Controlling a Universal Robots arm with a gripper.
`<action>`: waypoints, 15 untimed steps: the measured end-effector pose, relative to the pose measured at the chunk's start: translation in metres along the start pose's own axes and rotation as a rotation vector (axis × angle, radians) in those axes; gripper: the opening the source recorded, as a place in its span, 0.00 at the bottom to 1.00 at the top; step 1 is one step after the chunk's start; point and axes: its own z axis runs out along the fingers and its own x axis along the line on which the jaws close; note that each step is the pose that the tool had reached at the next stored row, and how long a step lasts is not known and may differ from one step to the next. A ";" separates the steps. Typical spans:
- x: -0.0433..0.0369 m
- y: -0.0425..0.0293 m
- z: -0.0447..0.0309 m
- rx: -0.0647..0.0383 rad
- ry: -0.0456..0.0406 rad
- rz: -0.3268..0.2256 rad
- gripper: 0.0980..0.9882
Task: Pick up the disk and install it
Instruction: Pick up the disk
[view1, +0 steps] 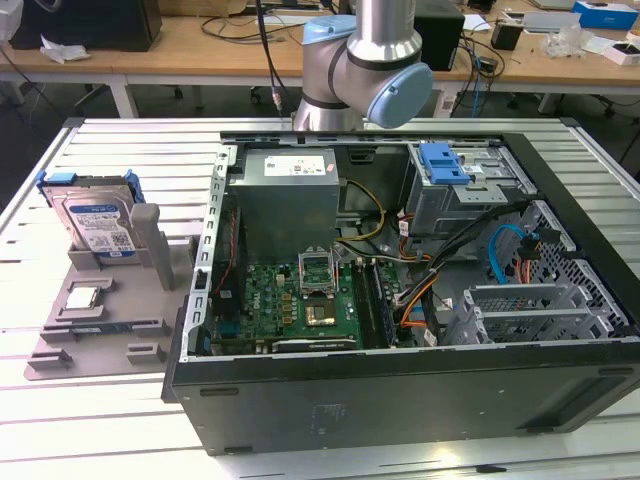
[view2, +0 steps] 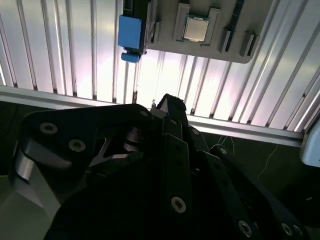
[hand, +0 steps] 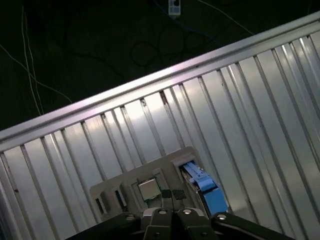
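Observation:
The disk (view1: 95, 215) stands on edge in a grey holder (view1: 150, 245) at the exterior view's left, silver with a white-and-blue label and a blue rail frame. In both wrist views I see its blue edge (view2: 131, 36) (hand: 205, 189) from above. My gripper (view2: 167, 107) (hand: 172, 214) hangs dark over the table's edge rail (view2: 235, 129), apart from the disk and touching nothing. The arm's grey and blue joints (view1: 365, 60) rise behind the computer case.
The open computer case (view1: 400, 380) lies on the slatted metal table (view1: 130, 140), with a bare blue bracket (view1: 445, 162) atop its metal cage. A small square chip (view1: 85, 296) (view2: 196, 28) (hand: 148, 189) sits on the grey fixture plate (view1: 60, 355). Wooden benches stand behind.

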 end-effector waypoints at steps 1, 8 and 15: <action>0.0000 0.0000 0.0000 0.000 0.0006 -0.013 0.01; 0.0000 0.0000 0.0000 -0.002 0.0036 -0.080 0.01; 0.0000 0.0000 0.0000 -0.003 0.0066 -0.148 0.01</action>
